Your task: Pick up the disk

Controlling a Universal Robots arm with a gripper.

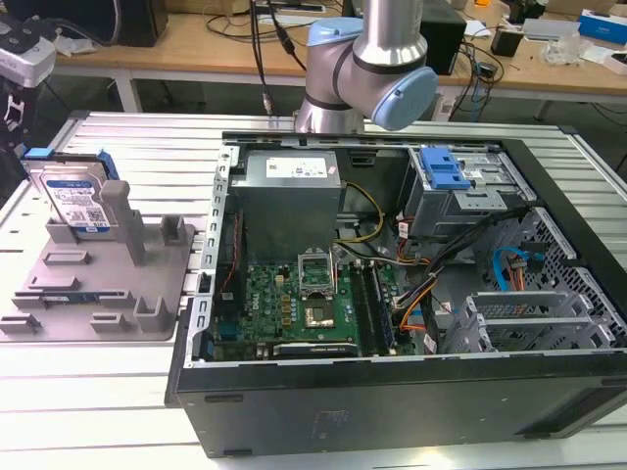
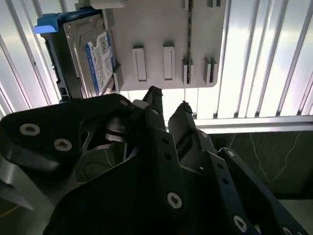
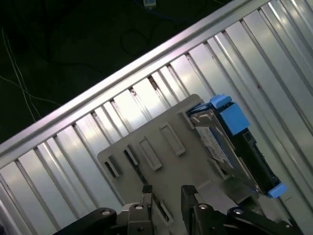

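Empty gripper (image 3: 167,192) above holder (image 3: 142,132), disk (image 3: 220,142) unpicked.
Fingers (image 3: 146,198) slightly apart, gripping nothing; beyond, at the exterior view's left, the disk stands on edge in the holder, probably to keep its faces graspable.

Print on the disk (image 1: 78,201) is unreadable.
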